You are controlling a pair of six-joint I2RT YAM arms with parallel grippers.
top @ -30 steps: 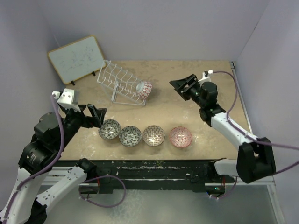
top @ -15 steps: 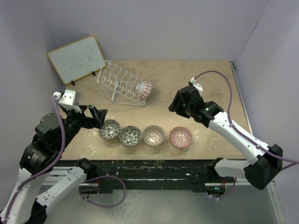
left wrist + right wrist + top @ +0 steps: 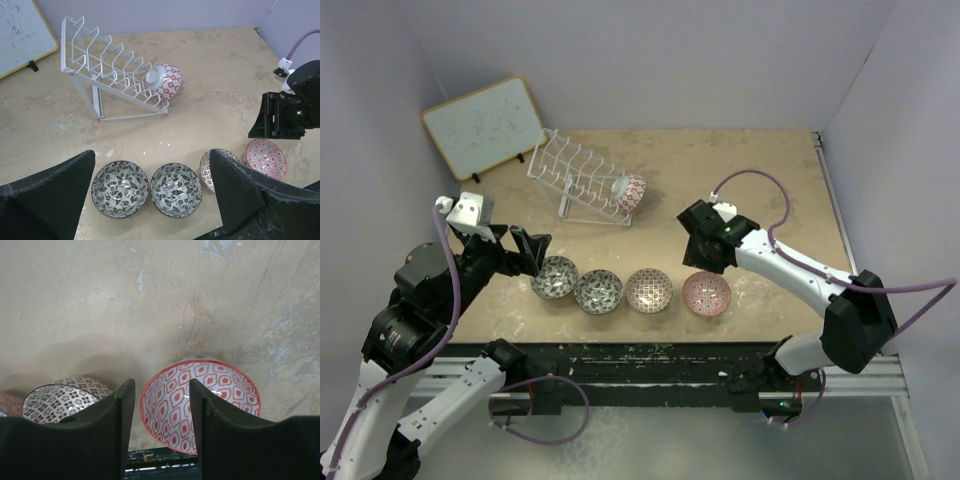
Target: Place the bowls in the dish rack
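Rack (image 3: pixel 582 180), upper left, is holding one patterned bowl (image 3: pixel 632 192) on its side. Right tool (image 3: pixel 161 386), spread, is hovering just over red bowl (image 3: pixel 200 400) on table (image 3: pixel 720 170), lower centre; left tool (image 3: pixel 150 162) also spread.

- Your left gripper (image 3: pixel 523 250) hangs tilted forward and down, jaws spread wide, nothing between them.
- Your right gripper (image 3: pixel 705 258) points steeply down, jaws parted and empty, fingers (image 3: pixel 107 435) parallel.
- The left gripper sits well to the right gripper's left.
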